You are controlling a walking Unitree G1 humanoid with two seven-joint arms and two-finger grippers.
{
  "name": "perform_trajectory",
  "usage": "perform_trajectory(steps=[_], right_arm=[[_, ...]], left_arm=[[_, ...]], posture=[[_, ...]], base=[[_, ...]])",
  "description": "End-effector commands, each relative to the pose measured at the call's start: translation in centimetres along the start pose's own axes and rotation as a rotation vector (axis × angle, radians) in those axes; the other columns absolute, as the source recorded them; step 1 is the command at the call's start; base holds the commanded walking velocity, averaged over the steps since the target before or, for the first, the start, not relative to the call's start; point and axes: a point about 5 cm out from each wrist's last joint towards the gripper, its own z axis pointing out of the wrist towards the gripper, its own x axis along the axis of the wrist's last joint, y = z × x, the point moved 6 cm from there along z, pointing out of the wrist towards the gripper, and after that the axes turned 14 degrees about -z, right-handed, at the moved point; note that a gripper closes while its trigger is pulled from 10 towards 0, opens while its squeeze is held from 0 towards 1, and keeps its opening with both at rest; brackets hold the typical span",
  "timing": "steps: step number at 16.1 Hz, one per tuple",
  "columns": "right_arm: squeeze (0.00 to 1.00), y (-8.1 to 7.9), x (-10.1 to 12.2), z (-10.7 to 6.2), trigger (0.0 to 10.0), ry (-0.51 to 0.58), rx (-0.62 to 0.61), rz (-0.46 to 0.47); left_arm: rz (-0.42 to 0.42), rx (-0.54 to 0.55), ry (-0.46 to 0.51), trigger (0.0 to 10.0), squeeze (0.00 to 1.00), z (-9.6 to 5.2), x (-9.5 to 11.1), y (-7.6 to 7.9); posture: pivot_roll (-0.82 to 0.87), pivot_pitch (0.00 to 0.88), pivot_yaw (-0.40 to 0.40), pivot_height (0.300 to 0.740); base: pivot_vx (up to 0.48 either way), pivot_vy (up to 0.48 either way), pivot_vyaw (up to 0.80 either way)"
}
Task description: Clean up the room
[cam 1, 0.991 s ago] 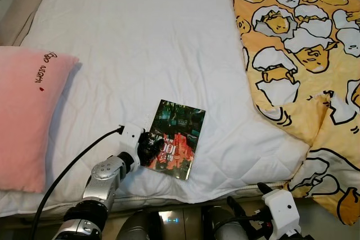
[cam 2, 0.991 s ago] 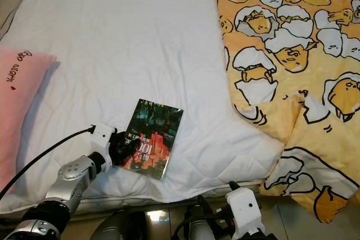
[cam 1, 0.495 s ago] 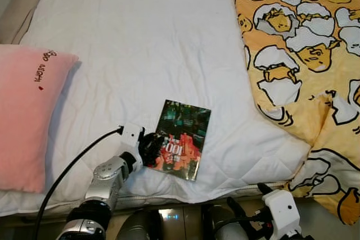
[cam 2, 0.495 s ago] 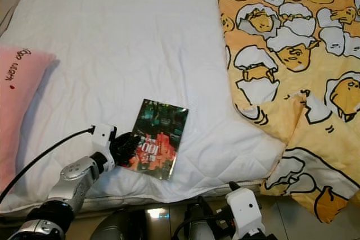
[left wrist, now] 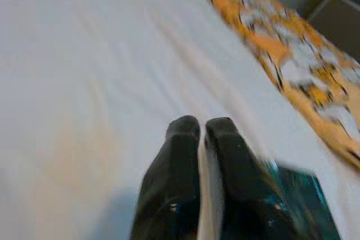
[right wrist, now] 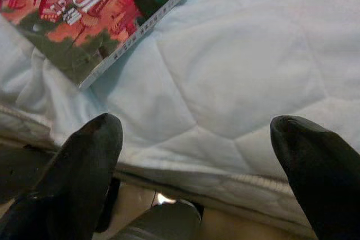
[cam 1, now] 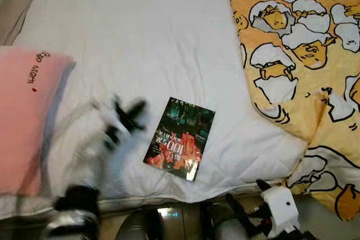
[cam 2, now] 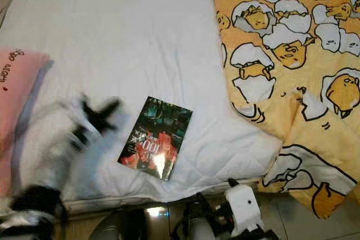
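Note:
A glossy book [cam 1: 181, 139] with a dark green and red cover lies flat on the white bed [cam 1: 146, 32], near its front edge. My left gripper [cam 1: 126, 113] is a moving blur just left of the book, lifted off it. In the left wrist view its fingers [left wrist: 180, 155] press together with nothing between them, and a corner of the book [left wrist: 304, 195] shows beside them. My right gripper [right wrist: 197, 133] is open and empty, held low at the mattress edge, right of the book [right wrist: 84, 9].
A pink pillow [cam 1: 28, 111] lies at the bed's left side. A yellow cartoon-print duvet [cam 1: 304, 54] covers the right side and hangs over the front corner. The bed's front edge [cam 1: 169, 198] runs just before my body.
My left gripper has let go of the book's left edge and swung up and to the left. The book stays flat on the bed. The camera has shifted slightly.

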Motion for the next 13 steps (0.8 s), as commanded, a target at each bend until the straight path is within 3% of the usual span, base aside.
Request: perform_trajectory(steps=[1,2,5,6,7,8,10,12,13], right_arm=[[0.00,-0.5,-0.6,0.0,10.0,-0.022,0.009,0.004],[0.00,-0.5,-0.4,0.5,10.0,-0.013,0.011,0.006],[0.00,-0.2,0.2,1.4,10.0,0.009,0.004,0.017],[0.00,0.1,0.2,1.8,10.0,0.015,0.002,0.017],[0.00,0.2,0.2,2.0,10.0,0.016,0.000,0.018],[0.00,0.9,0.5,2.9,10.0,0.025,-0.036,0.037],[0.00,2.5,1.0,4.6,10.0,0.038,-0.092,0.076],[0.00,5.1,4.2,8.5,10.0,0.110,-0.137,0.067],[0.00,6.0,5.5,9.7,10.0,0.143,-0.155,0.083]], left_arm=[[0.002,0.010,-0.017,0.0,0.00,-0.4,-0.3,-0.2],[0.069,0.025,-0.047,0.0,0.00,-0.8,-0.6,-0.3],[0.241,-0.051,-0.135,0.0,0.00,-1.4,-2.5,1.8],[0.367,-0.021,-0.209,2.7,0.00,-1.0,-4.6,2.2],[0.428,0.005,-0.240,10.0,0.00,-0.8,-5.5,1.7],[0.411,0.066,-0.261,10.0,0.00,-0.3,-6.4,0.8],[0.400,0.089,-0.253,10.0,0.00,-0.1,-6.2,0.6],[0.423,0.118,-0.218,10.0,0.00,-0.2,-5.2,0.3],[0.447,0.103,-0.196,10.0,0.00,-0.2,-4.9,0.8]], posture=[[-0.24,0.225,0.013,0.740],[-0.23,0.227,0.014,0.740],[-0.21,0.229,0.015,0.740],[-0.20,0.228,0.014,0.740],[-0.20,0.229,0.014,0.740],[-0.21,0.230,0.017,0.740],[-0.21,0.231,0.022,0.740],[-0.18,0.236,0.027,0.740],[-0.17,0.238,0.026,0.740]], base=[[0.000,0.000,0.00],[0.000,0.000,0.00],[0.000,0.000,0.00],[0.000,0.000,0.00],[0.000,0.000,0.00],[0.000,0.000,0.00],[0.000,0.000,0.00],[0.000,0.000,0.00],[0.000,0.000,0.00]])
